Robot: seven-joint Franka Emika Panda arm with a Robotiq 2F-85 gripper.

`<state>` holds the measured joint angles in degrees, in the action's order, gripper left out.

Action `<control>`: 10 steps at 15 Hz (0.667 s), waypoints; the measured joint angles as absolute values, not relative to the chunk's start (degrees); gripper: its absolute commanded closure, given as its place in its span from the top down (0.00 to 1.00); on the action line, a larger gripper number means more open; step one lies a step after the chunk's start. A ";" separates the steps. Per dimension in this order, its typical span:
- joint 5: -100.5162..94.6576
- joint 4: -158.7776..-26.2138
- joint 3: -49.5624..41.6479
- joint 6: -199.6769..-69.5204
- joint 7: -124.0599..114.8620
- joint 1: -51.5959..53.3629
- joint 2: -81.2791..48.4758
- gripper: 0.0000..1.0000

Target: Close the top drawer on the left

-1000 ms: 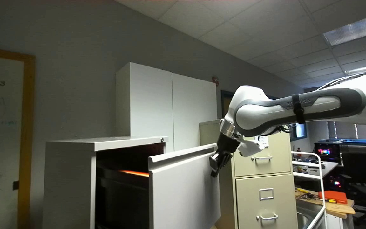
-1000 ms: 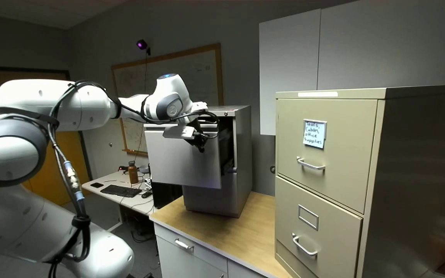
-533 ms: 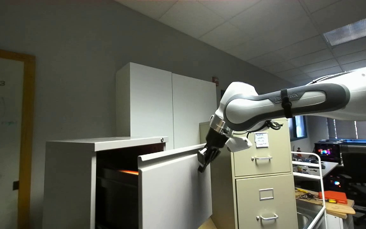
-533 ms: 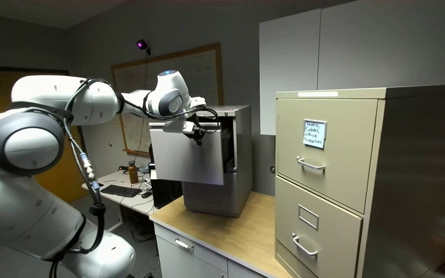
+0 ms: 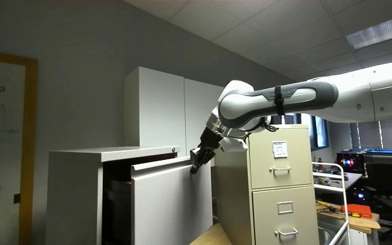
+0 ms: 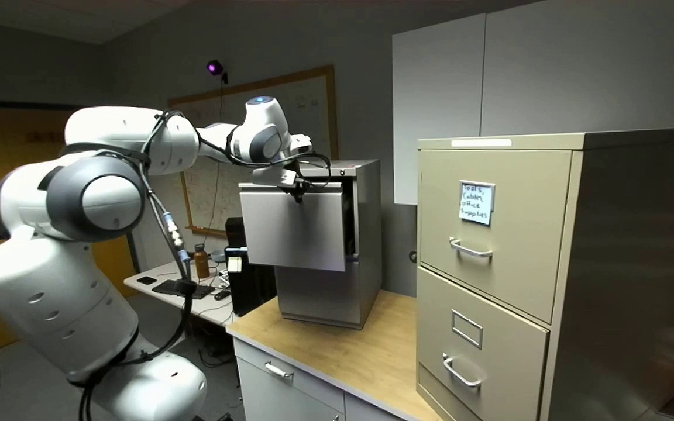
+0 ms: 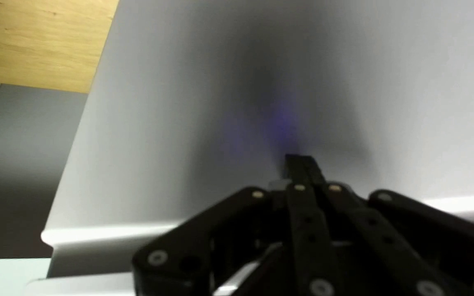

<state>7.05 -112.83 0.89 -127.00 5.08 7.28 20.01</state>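
The top drawer (image 5: 168, 204) is a wide, plain white metal front in the low white cabinet (image 5: 73, 190). It stands partly pulled out, with a dark gap between its front and the cabinet body. The drawer also shows in an exterior view (image 6: 293, 234) and fills most of the wrist view (image 7: 146, 123). My gripper (image 5: 194, 170) is shut and empty, its fingertips at the upper part of the drawer front, below the top lip. It also shows in an exterior view (image 6: 298, 199). In the wrist view the black fingertips (image 7: 303, 158) are together against the drawer front.
A beige filing cabinet (image 6: 489, 234) with handles stands beside the white cabinet on the same wooden counter (image 6: 337, 345). Tall white cupboard doors (image 5: 162, 112) rise behind. A desk (image 6: 167, 275) with a keyboard and bottle is at the far side.
My gripper and arm have moved toward the white cabinet, and the drawer front has slid in with them. The opening is narrower than a second ago. The gripper stays shut.
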 measured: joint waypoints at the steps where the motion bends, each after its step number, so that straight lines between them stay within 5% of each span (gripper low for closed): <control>1: 7.20 -110.87 1.25 -127.00 5.08 7.37 18.25 0.00; 10: 7.35 -89.11 4.43 -126.86 4.67 7.56 -2.46 0.00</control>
<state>7.35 -89.11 4.43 -126.86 4.67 7.56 -2.46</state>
